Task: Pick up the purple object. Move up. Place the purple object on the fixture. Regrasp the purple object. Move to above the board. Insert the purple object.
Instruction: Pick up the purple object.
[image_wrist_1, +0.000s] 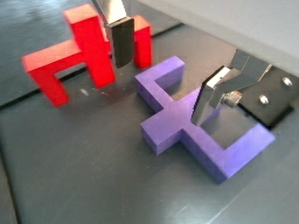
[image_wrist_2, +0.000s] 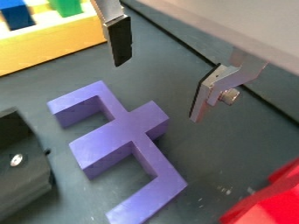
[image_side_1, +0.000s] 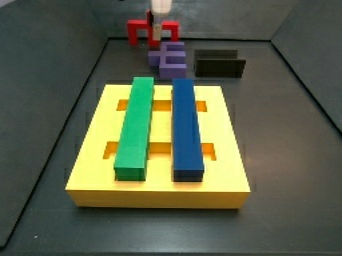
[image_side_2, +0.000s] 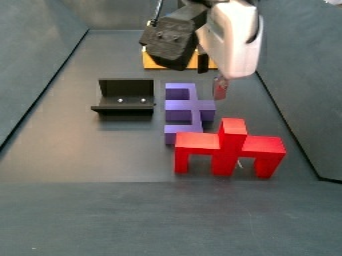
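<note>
Gripper (image_wrist_2: 163, 66) hovers just above the purple object (image_wrist_2: 117, 144), fingers spread wide and nothing between them. One finger (image_wrist_2: 117, 39) hangs over the far side of the piece, its partner (image_wrist_2: 216, 92) over the near side; neither pad touches plastic in either wrist view. My read: the spread is set to straddle the piece before descending, so the pick-up is not yet made.

Purple object lies flat on the dark floor, legs and central stub pointing sideways (a flat lie leaves the fingers narrow side faces to pinch). In a wrist view the same piece (image_wrist_1: 193, 122) sits directly under the fingers.

Fixture (image_side_2: 123, 98) stands just beside the purple object, trough open and empty, close enough for a short carry, which suits the regrasp step.

Red pronged piece (image_side_2: 227, 150) stands on the opposite side of the purple object from the board, very near it; whether they touch I cannot tell. A descending finger could clip it.

Board (image_side_1: 160, 150) lies well apart from the purple object, with a green bar (image_side_1: 134, 125) and a dark-blue bar (image_side_1: 185, 125) already seated in it.
</note>
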